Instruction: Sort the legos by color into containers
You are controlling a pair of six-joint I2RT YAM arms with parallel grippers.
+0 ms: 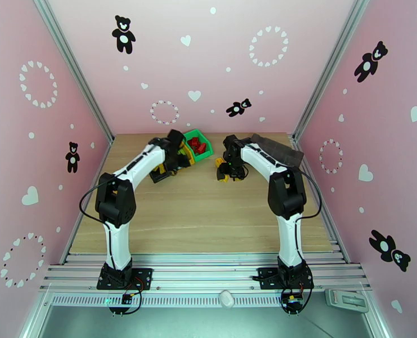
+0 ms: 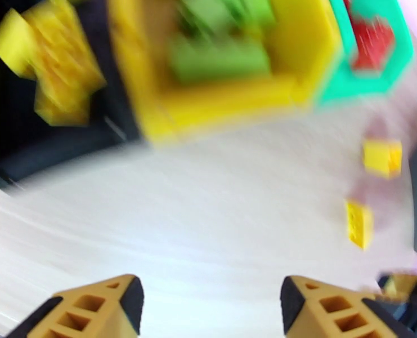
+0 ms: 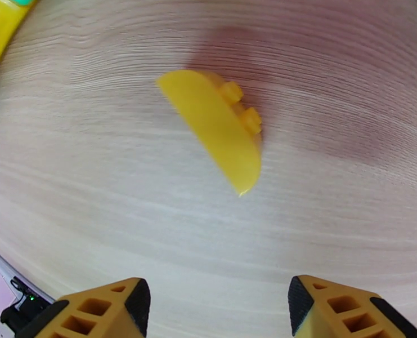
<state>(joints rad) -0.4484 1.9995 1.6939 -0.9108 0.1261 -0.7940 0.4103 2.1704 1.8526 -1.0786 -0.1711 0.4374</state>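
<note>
Hovering with its jaws spread wide, the right gripper (image 3: 214, 308) hangs over a smooth yellow brick (image 3: 219, 130) with round studs, lying on the pale wood-grain table (image 3: 95, 192). The left gripper (image 2: 211, 302), also spread and empty, faces the black bin (image 2: 39, 147), the yellow bin (image 2: 225, 102) holding green bricks (image 2: 219, 54), and the green bin (image 2: 349, 91) holding red bricks (image 2: 371, 40), all plastic.

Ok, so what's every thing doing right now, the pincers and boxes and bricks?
Left pincer: open, empty.
Right pincer: open, empty.
Black bin: holds yellow bricks.
Yellow bin: holds green bricks.
Green bin: holds red bricks.
Yellow brick: loose on table, tipped on its side.
</note>
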